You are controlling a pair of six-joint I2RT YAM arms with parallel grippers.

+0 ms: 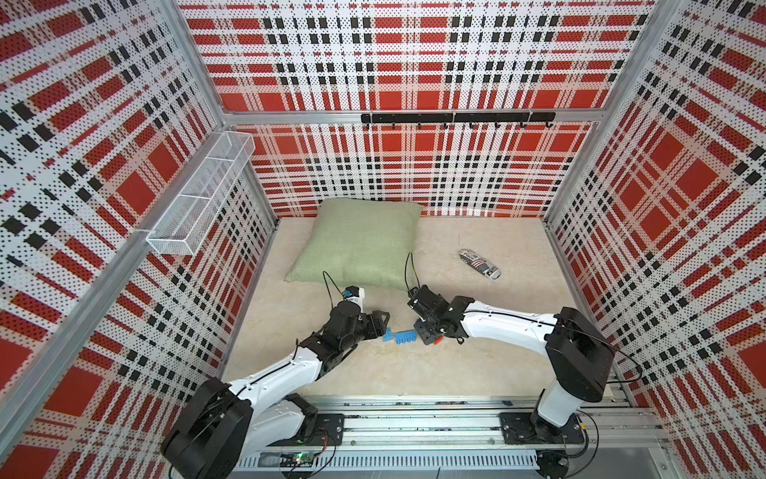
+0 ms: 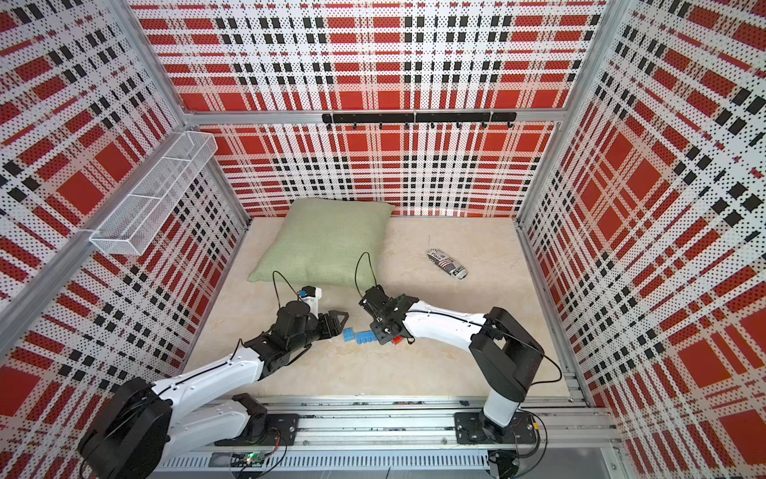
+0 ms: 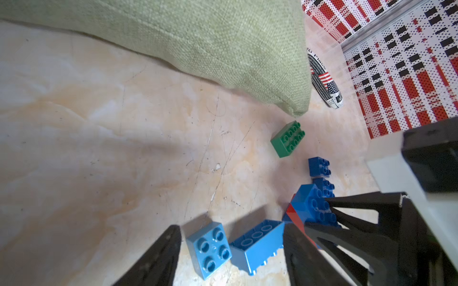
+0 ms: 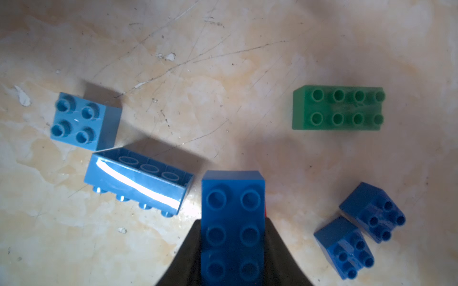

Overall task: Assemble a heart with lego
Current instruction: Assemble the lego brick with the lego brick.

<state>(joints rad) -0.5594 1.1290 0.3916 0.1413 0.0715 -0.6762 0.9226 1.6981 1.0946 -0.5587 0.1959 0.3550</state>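
Gripping a long dark blue brick (image 4: 233, 198) in the right gripper (image 4: 233, 237), fingers pressed on its two long sides, studs up. Showing a sliver of red brick (image 3: 295, 214) under its edge; cannot tell whether the two are snapped together. No heart shape yet, only this start, low over the table (image 4: 198, 62).

Just beside the long dark blue brick: a long light blue brick (image 4: 138, 180) tipped on its side. At that one's far end, touching or nearly: a square light blue brick (image 4: 84, 121), studs up. On the other side, near but apart: two small dark blue bricks (image 4: 371, 213), tilted, and a green brick (image 4: 338, 107) farther out. Well beyond: a pillow (image 1: 360, 244).

Hovering at the light blue pair with the left gripper (image 3: 230, 225), fingers spread, holding nothing.

Risks, as judged:
- Closing over both light blue bricks at once and squeezing them askew.
- Rolling the tipped one on its slick side.
- Knocking the grippers together, working so near the long dark blue brick.
- Pressing down off-line and skidding the red brick out.
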